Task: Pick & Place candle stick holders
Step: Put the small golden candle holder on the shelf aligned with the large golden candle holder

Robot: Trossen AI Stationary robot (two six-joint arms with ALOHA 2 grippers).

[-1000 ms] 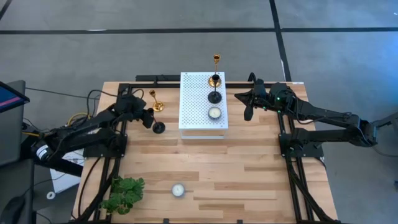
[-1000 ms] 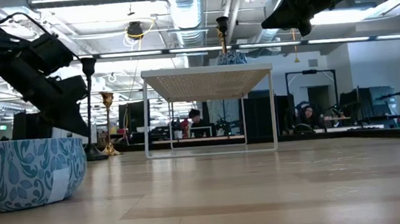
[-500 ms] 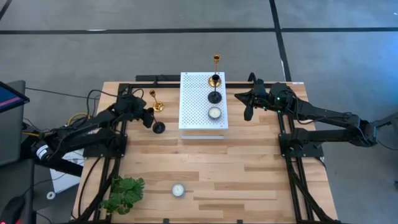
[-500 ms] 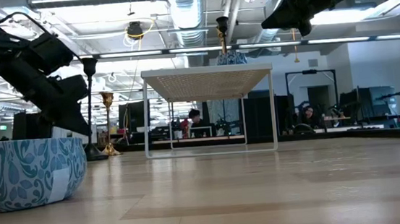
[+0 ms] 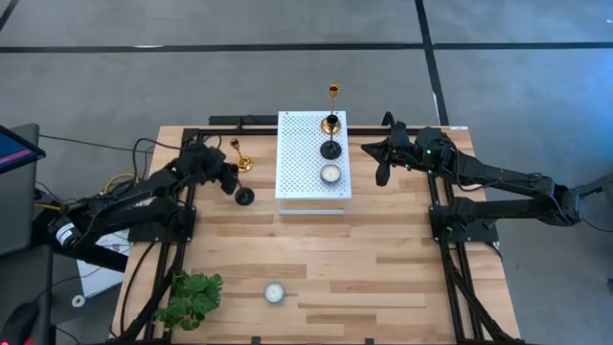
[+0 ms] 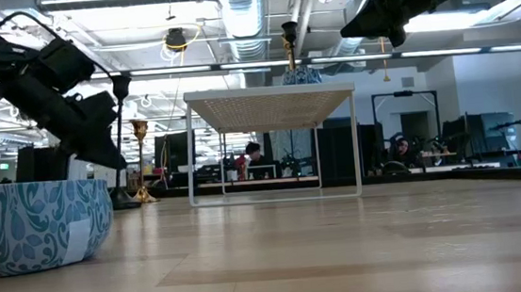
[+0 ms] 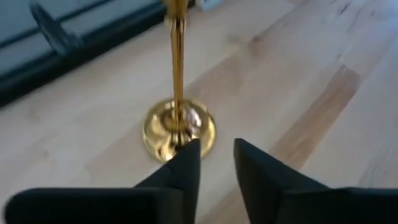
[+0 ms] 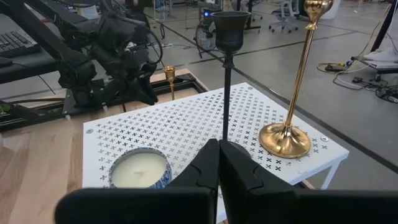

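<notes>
left gripper (image 7: pixel 216 163): we note fingers slightly parted, holding nothing, gold candle stick holder (image 7: pixel 178 127) just beyond, frame centre; right gripper (image 8: pixel 219 163): clenched, empty

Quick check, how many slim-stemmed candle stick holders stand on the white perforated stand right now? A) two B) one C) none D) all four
A: the white perforated stand carries one shiny gold holder and one matte black holder. The other gold holder and the other black holder are on the wooden table, near the left gripper.
</notes>
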